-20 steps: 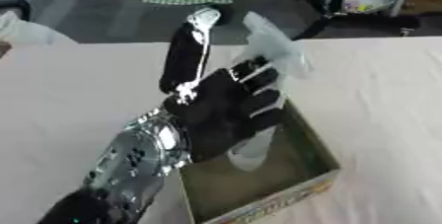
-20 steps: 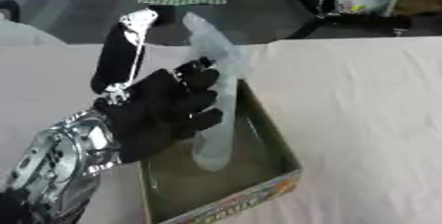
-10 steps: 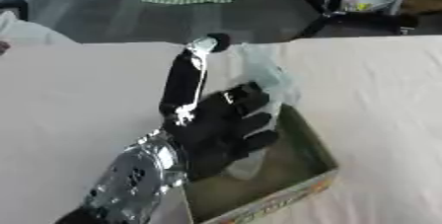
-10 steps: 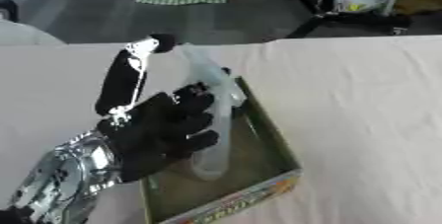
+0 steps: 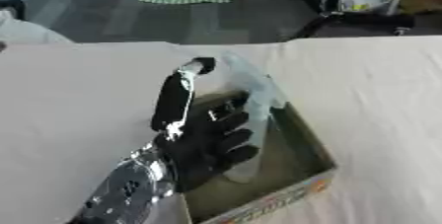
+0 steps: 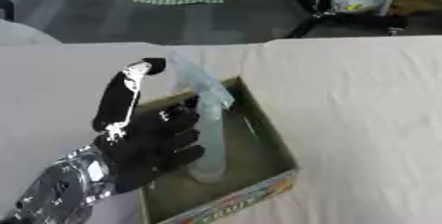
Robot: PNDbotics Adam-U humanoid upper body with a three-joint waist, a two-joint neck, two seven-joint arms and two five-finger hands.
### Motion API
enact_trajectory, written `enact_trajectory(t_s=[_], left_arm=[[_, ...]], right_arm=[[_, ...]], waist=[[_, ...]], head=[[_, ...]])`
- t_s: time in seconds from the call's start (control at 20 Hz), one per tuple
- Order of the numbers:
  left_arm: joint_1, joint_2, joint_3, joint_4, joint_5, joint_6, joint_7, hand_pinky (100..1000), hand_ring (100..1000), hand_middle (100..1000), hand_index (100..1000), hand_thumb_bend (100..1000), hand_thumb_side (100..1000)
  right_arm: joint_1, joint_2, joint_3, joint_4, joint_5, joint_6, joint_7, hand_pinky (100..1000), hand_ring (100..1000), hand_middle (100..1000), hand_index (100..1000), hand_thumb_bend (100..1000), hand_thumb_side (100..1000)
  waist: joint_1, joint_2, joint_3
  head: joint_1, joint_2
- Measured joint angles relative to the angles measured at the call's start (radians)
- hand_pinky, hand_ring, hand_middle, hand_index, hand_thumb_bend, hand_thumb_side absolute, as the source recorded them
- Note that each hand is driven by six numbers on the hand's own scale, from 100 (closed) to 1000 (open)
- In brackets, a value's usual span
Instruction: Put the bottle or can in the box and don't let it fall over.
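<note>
The open cardboard box [image 6: 259, 134] sits on the white table [image 6: 362, 99] and holds one thing: a clear plastic bottle [image 6: 207, 134], base on the box floor, neck leaning back. The left hand [image 5: 207, 139] curls its fingers around the bottle, one finger pointing upward.

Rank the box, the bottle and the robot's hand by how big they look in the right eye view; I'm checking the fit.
1. Box, largest.
2. Left hand.
3. Bottle, slimmest, standing in the box with the hand's fingers around it.
The hand sits nearer the camera, so its lead over the bottle is unsure.
</note>
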Motion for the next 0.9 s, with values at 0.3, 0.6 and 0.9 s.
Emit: enact_trajectory(t_s=[0.3, 0.6, 0.9], left_arm=[[0.091, 0.076, 0.031, -0.007, -0.052, -0.006, 0.004, 100, 100, 201, 879, 307, 1000], [0.168, 0.157, 0.117, -0.051, -0.145, -0.050, 0.005, 100, 100, 275, 856, 340, 1000], [0.231, 0.224, 0.262, -0.056, -0.349, -0.160, -0.053, 486, 641, 499, 847, 442, 1000]], right_arm=[[0.000, -0.003, -0.001, 0.000, 0.001, 0.000, -0.006, 855, 928, 1000, 986, 100, 709], [0.003, -0.006, -0.003, -0.003, 0.001, 0.000, -0.010, 854, 927, 1000, 985, 100, 709], [0.010, -0.012, -0.003, -0.012, 0.001, 0.000, -0.018, 853, 927, 1000, 985, 100, 709]], waist=[[0.000, -0.007, 0.015], [0.000, -0.024, 0.031], [0.000, -0.032, 0.040]], head=[[-0.015, 0.003], [-0.024, 0.012], [-0.034, 0.027]])
